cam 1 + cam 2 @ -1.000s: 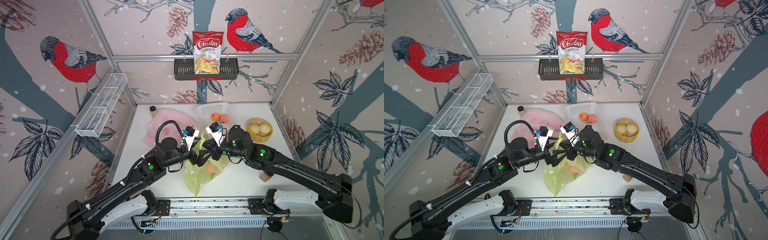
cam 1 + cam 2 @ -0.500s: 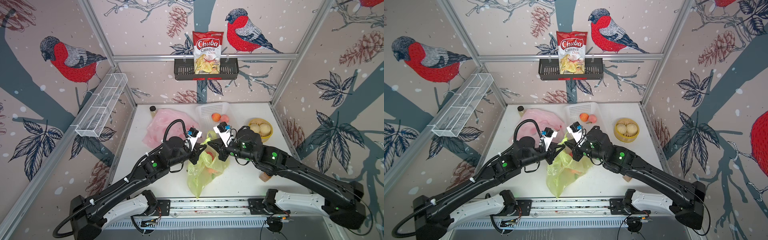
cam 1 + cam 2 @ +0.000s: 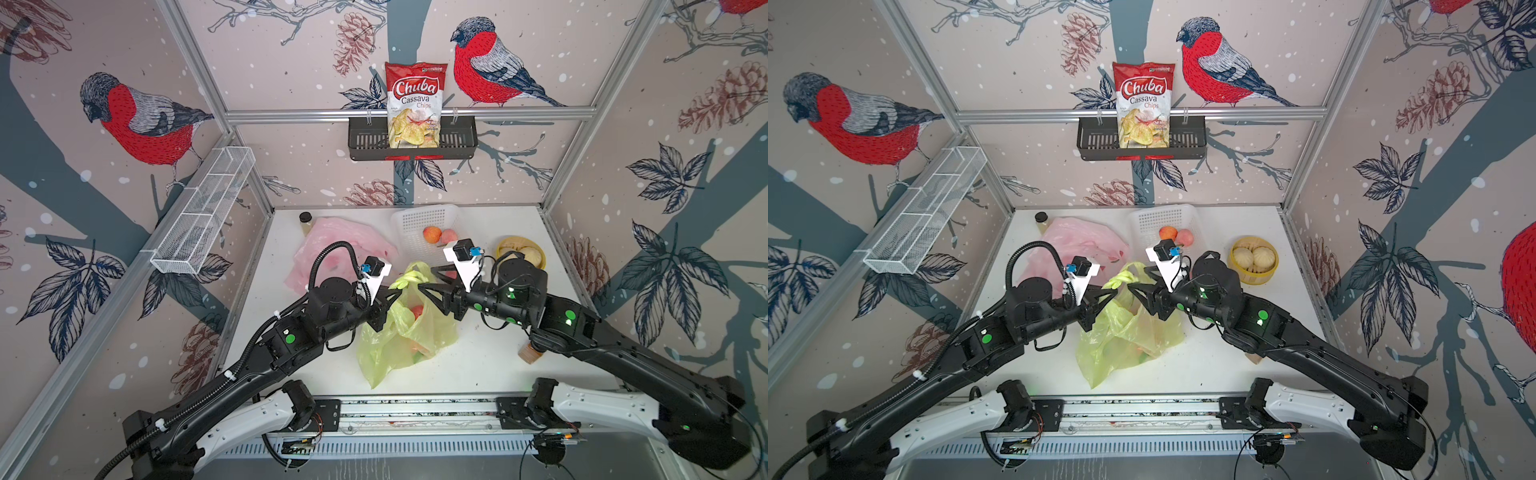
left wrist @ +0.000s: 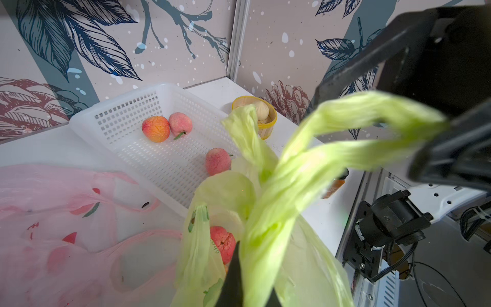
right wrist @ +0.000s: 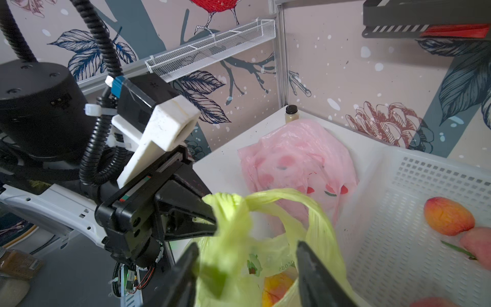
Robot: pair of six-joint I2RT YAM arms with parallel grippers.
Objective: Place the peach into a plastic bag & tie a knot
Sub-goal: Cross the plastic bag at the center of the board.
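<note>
A yellow-green plastic bag (image 3: 409, 336) (image 3: 1125, 336) stands mid-table with a reddish peach (image 3: 417, 311) (image 4: 221, 243) inside and more fruit lower down. Its twisted handles (image 3: 405, 280) (image 4: 345, 127) rise between the two arms. My left gripper (image 3: 397, 291) (image 3: 1115, 291) (image 4: 252, 281) is shut on one handle strand. My right gripper (image 3: 428, 279) (image 3: 1138, 279) (image 5: 247, 255) stands open, its jaws apart on either side of the other handle loop and not pinching it.
A white basket (image 3: 415, 220) at the back holds loose peaches (image 3: 432, 234). A pink bag (image 3: 332, 245) lies back left beside a small bottle (image 3: 306, 220). A yellow bowl of buns (image 3: 521, 255) sits back right. A small brown jar with a black cap lies under the right arm.
The left gripper has closed on the bag's handle. The right gripper, shut on the handles before, has opened. Both grippers have shifted slightly apart.
</note>
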